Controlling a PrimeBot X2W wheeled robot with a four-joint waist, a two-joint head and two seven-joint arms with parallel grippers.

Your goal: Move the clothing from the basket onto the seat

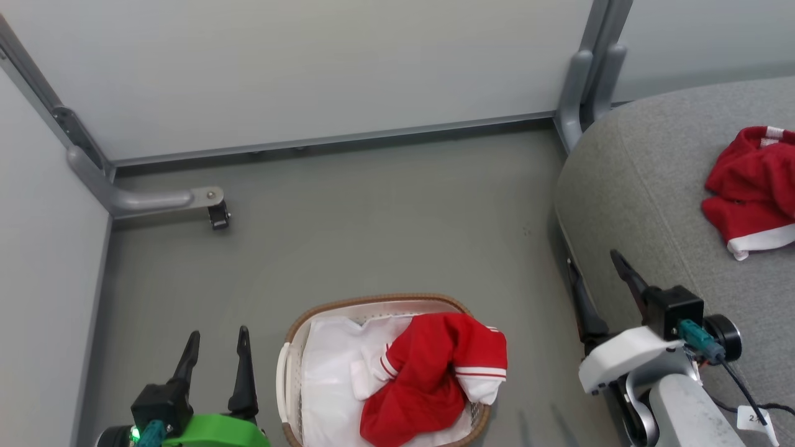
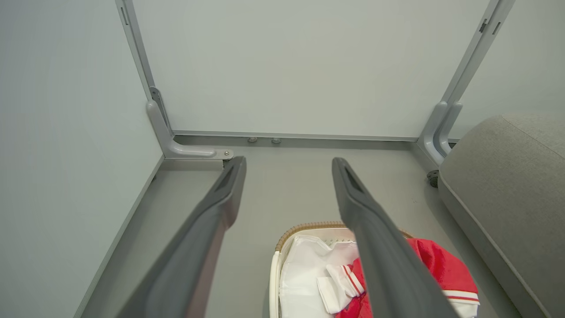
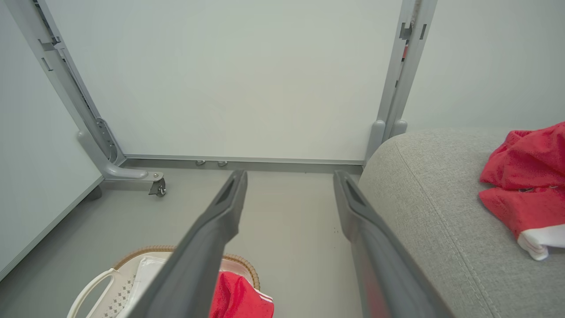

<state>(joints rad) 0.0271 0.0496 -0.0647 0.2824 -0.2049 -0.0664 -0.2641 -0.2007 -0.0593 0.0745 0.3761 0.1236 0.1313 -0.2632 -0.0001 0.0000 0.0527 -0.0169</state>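
Note:
One red garment with white stripes (image 1: 435, 379) lies bunched in the right half of the basket (image 1: 292, 347), draped over its right rim; it also shows in the left wrist view (image 2: 437, 269) and right wrist view (image 3: 236, 300). A second red garment (image 1: 754, 186) rests on the grey seat (image 1: 640, 180), near its right side (image 3: 525, 190). My left gripper (image 1: 216, 341) is open and empty, left of the basket. My right gripper (image 1: 593, 273) is open and empty, at the seat's left edge, right of the basket.
White partition panels on grey frames close off the back and left. A frame foot with a caster (image 1: 217, 217) sticks out at the back left. Another grey post (image 1: 581, 93) stands by the seat's back corner. Grey floor (image 1: 385, 230) lies beyond the basket.

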